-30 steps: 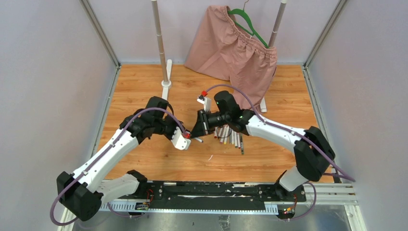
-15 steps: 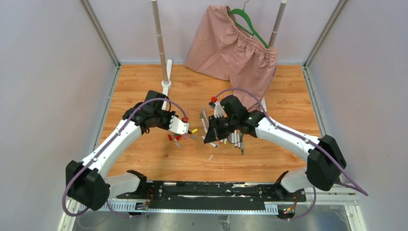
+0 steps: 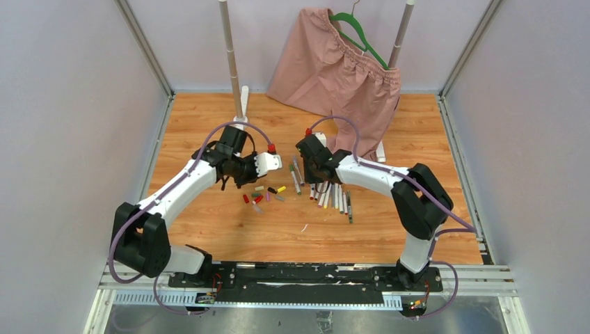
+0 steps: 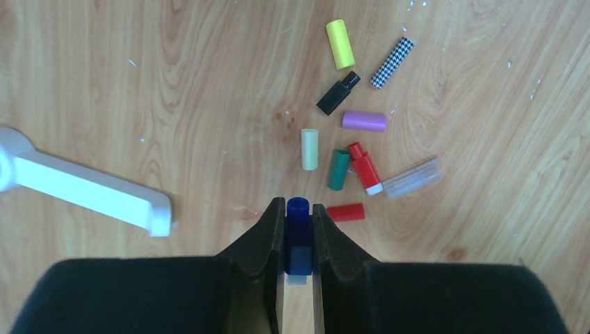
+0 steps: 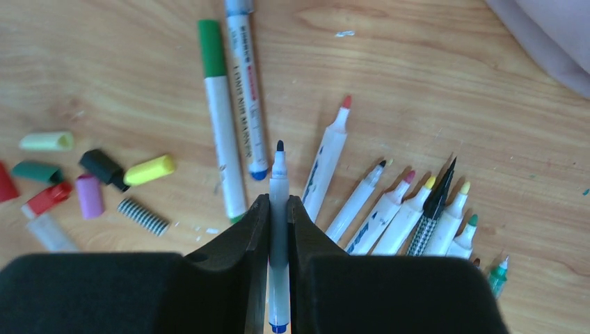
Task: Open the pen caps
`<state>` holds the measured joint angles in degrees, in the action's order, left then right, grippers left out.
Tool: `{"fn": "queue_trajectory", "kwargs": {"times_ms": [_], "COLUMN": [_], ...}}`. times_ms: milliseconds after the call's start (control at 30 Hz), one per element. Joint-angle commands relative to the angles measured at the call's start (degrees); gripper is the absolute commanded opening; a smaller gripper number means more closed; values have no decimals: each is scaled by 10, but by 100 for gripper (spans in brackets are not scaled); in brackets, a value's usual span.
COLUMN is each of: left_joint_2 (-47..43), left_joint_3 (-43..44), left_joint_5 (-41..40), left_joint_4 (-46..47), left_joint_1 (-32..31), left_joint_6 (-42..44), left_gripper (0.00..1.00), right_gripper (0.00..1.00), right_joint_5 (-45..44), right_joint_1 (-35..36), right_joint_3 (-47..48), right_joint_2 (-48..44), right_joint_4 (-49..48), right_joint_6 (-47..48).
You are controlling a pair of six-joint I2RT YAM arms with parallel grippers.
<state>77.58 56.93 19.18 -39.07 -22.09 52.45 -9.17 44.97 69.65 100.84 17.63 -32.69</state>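
My left gripper (image 4: 299,209) is shut on a blue pen cap (image 4: 298,233), held above the wood floor. Several loose pen caps lie ahead of it: yellow (image 4: 340,44), black (image 4: 337,93), purple (image 4: 364,121), green (image 4: 339,169), red (image 4: 346,212). My right gripper (image 5: 278,202) is shut on an uncapped pen (image 5: 279,209) with a white barrel, dark tip pointing away. Beyond it lie two capped pens (image 5: 222,149) and a fan of uncapped pens (image 5: 410,209). From above, the left gripper (image 3: 273,161) is behind the cap pile (image 3: 263,195) and the right gripper (image 3: 316,174) is over the pen row (image 3: 334,197).
A white stand foot (image 4: 83,188) lies behind the left gripper. Two upright poles (image 3: 232,62) stand at the back with pink shorts (image 3: 341,69) on a green hanger. Grey walls close in both sides.
Both arms came down and apart. The left gripper carried the blue cap away; the right gripper carried the uncapped pen over the pen row.
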Motion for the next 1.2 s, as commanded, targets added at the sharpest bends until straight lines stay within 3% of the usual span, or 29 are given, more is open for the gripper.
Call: {"fn": "queue_trajectory", "kwargs": {"times_ms": [0,233,500,1167], "left_joint_2": [26,78,134,160], "left_joint_3": [-19,-22,-20,-22], "left_joint_5": [28,56,33,10], "left_joint_4": [40,57,88,100], "left_joint_1": [19,71,73,73], "left_joint_6": [-76,-121,-164,-163], "left_gripper": [1,2,5,30], "right_gripper": [0,0,1,30], "right_joint_5": [-67,-60,-58,-53], "right_joint_1": [-6,-8,-8,-9], "right_joint_3": [12,-21,-61,-105], "right_joint_2": [29,45,46,38], "right_joint_4": [-30,-94,-135,-159], "right_joint_6": [-26,-39,-36,-50]}}
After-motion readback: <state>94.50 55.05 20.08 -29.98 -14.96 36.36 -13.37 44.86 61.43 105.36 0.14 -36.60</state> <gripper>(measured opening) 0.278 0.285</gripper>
